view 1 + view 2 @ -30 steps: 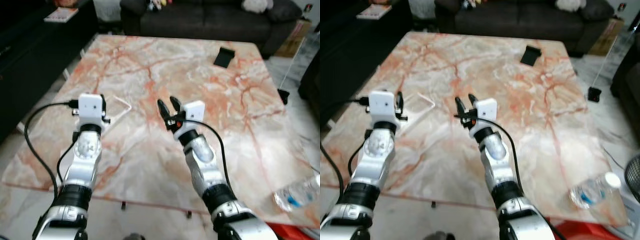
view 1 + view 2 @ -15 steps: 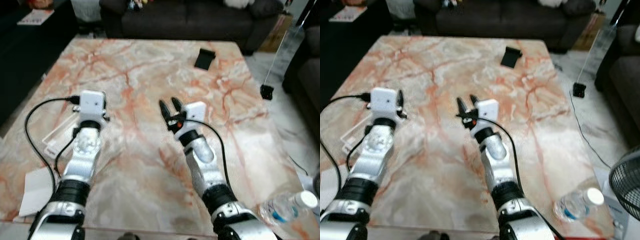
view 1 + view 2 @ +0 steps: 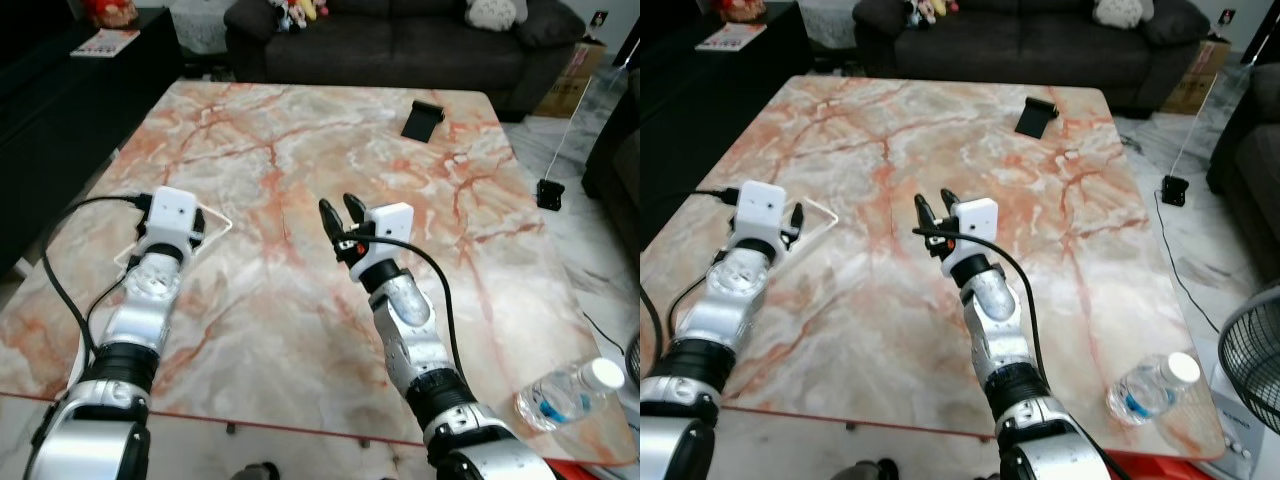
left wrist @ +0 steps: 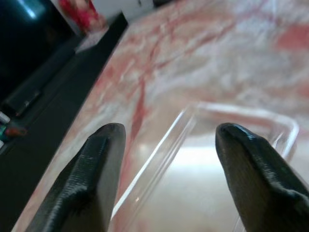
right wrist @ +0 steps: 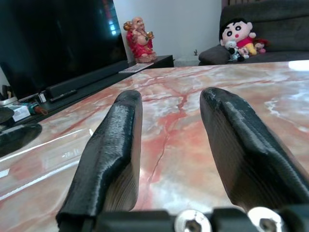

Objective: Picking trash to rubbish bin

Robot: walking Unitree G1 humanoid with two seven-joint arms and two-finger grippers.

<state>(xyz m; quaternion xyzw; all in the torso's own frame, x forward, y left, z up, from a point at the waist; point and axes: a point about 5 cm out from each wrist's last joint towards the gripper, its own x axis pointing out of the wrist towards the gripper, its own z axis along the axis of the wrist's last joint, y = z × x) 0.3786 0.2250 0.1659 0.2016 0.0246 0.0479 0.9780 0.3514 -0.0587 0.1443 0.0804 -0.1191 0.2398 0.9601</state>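
A clear plastic tray (image 3: pixel 216 222) lies flat on the marble table (image 3: pixel 300 130) near its left edge. My left gripper (image 4: pixel 166 135) hovers low over the tray's rim (image 4: pixel 203 164), open, with nothing between its fingers. My right gripper (image 3: pixel 338 208) is held above the middle of the table, open and empty, its fingers (image 5: pixel 116 140) pointing towards the far side. A plastic water bottle (image 3: pixel 560 395) with a blue label stands upright at the table's near right corner, well apart from both grippers.
A small black object (image 3: pixel 422 118) rests at the far right of the table. A dark sofa (image 3: pixel 400 40) stands behind the table, and a dark TV cabinet (image 3: pixel 60 90) runs along the left. A black fan (image 3: pixel 1252 355) stands on the floor at the right.
The camera has swung and the whole picture has shifted. My left gripper now sits over the clear tray instead of beside it. The right gripper stays open above the table.
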